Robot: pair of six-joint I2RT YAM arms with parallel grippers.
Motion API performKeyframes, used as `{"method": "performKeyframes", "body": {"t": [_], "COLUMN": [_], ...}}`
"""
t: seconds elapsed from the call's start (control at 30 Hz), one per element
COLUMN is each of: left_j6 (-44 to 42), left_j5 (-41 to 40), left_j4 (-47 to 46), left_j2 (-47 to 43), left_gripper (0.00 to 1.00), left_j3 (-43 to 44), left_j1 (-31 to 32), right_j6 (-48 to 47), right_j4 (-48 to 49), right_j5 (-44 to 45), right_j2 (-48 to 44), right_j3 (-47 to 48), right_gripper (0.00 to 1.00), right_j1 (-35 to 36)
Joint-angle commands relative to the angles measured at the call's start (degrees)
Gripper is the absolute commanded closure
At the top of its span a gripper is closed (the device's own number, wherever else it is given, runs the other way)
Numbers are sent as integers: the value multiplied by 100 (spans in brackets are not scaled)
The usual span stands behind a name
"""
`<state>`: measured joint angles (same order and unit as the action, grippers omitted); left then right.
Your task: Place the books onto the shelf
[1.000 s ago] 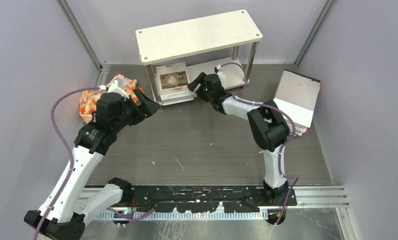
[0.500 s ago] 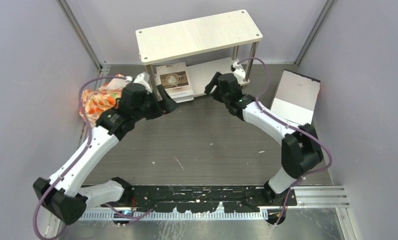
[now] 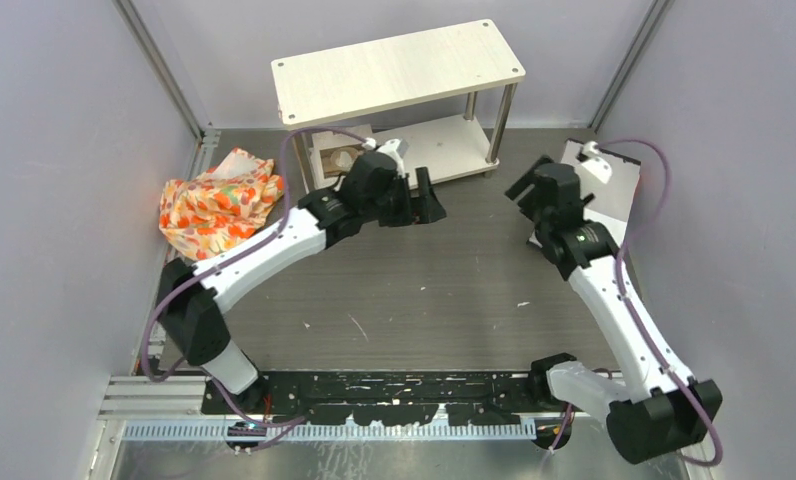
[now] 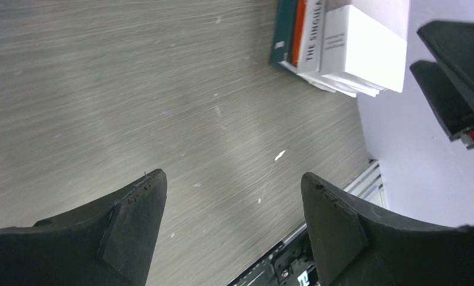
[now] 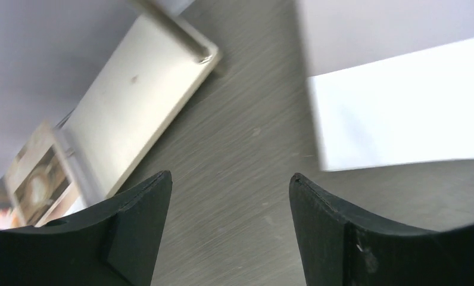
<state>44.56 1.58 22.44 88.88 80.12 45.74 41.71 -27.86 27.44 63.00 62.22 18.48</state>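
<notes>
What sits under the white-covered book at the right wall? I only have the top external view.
Observer: The left wrist view shows a stack beneath the white-covered book: a white spine, an orange spine, then a teal spine.
Operator: Is the left gripper carrying anything?
Observer: No; the left gripper is open, with only bare table between its fingers.
Operator: And the right one?
Observer: The right gripper is open, nothing between its fingers.
</notes>
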Motion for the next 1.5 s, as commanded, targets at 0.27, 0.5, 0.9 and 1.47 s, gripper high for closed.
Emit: {"method": "performKeyframes", "body": {"t": [0.27,0.5,0.9,1.47], "left_j6": [227,702,1315,1729], "left_j5": [1372,2097,2911,3273], "left_j4": [-1328,-2378,-3480,-3647], "left_j2": [2343,3423,4761,5831], "left_gripper": [15,14,11,0], "left_j3": [2325,3100,3793,5293], "left_j1": [269,271,141,50], "right_j6": [-251,-429,-140,-146], "right_j4": [-1130,-1240,-1094,-146], "right_j5": [-4,38,-108,-832], "right_j2": [-1128,-1326,-1286,-824], "right_j3": [-383,-494,-807,-1168], "right_gripper": [21,21,21,20], "right_j1": [-2450,-3340,-3693,-4369]}}
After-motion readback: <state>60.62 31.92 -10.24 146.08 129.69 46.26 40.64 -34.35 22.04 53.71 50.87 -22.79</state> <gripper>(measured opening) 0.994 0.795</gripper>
